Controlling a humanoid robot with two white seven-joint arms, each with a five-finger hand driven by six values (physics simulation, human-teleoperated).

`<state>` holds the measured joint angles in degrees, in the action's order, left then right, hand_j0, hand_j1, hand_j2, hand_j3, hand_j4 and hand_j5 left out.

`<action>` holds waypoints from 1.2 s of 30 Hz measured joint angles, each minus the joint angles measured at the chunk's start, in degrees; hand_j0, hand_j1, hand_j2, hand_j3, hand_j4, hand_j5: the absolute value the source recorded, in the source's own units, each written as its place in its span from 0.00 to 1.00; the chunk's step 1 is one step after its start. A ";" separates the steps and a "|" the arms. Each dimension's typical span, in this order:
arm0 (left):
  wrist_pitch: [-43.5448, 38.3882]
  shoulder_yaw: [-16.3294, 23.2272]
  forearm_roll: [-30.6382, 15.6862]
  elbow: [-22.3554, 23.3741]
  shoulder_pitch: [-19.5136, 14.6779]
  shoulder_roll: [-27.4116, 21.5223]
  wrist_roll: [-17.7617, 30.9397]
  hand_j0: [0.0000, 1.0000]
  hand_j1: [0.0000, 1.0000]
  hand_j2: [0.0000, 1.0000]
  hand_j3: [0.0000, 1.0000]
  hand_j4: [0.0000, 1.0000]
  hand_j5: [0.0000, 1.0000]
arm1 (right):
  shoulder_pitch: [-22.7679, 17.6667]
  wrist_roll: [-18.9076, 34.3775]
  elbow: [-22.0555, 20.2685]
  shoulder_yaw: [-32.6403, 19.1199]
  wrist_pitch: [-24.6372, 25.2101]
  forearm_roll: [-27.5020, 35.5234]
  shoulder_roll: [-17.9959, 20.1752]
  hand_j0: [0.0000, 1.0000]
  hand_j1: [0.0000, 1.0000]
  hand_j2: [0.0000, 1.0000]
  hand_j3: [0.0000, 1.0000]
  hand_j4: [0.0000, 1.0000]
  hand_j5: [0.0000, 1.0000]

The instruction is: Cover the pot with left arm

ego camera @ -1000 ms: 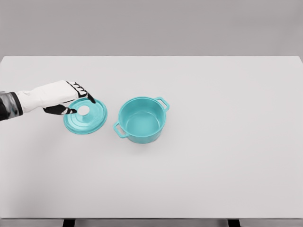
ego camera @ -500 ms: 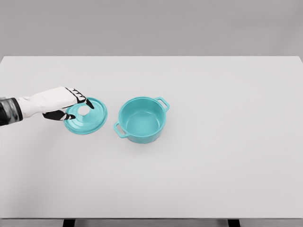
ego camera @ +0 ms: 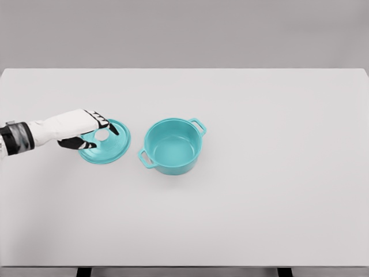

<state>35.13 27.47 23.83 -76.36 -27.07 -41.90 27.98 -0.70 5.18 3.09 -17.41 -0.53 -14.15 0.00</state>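
One pot (ego camera: 172, 146) sits open on the white table (ego camera: 259, 202), just left of the middle, with two small handles on its rim. One lid (ego camera: 107, 142) lies flat on the table just beside it to the left, apart from it. One hand, the left hand (ego camera: 78, 129), reaches over the lid's left edge, fingers (ego camera: 105, 123) curled around the pale knob (ego camera: 102, 135) at its centre.

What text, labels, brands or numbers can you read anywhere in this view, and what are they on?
None: no readable text, label, brand or number shows in the head view.
The teal pot and the teal lid are plain.
The left hand bears only black markings, no letters.
The white table is bare of print.
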 measured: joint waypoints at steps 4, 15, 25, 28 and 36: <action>0.00 0.12 0.02 0.88 0.00 0.53 0.02 0.72 0.72 0.72 0.72 0.72 0.72 | 0.00 0.00 0.02 0.00 0.00 0.00 0.00 1.00 1.00 1.00 1.00 1.00 1.00; 0.00 0.15 1.09 2.59 -0.70 1.56 0.00 0.70 0.70 0.70 0.70 0.70 0.70 | 0.00 0.00 0.01 0.00 0.00 0.00 0.00 1.00 1.00 1.00 1.00 1.00 1.00; 0.00 0.11 1.43 3.18 -0.97 2.21 0.06 0.67 0.67 0.67 0.67 0.67 0.67 | 0.00 0.00 0.02 0.00 0.00 0.00 0.00 1.00 1.00 1.00 1.00 1.00 1.00; 0.00 0.10 1.81 3.42 -1.06 2.26 0.07 0.68 0.68 0.68 0.68 0.68 0.68 | 0.00 0.00 0.03 0.00 0.00 0.00 0.00 1.00 1.00 1.00 1.00 1.00 1.00; 0.00 0.16 2.21 4.54 -1.23 2.91 0.08 0.68 0.68 0.68 0.68 0.68 0.68 | 0.00 0.00 0.02 0.00 0.00 0.00 0.00 1.00 1.00 1.00 1.00 1.00 1.00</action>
<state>35.12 27.63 26.04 -71.82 -28.30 -38.99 28.06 -0.70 5.18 3.11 -17.41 -0.53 -14.15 0.00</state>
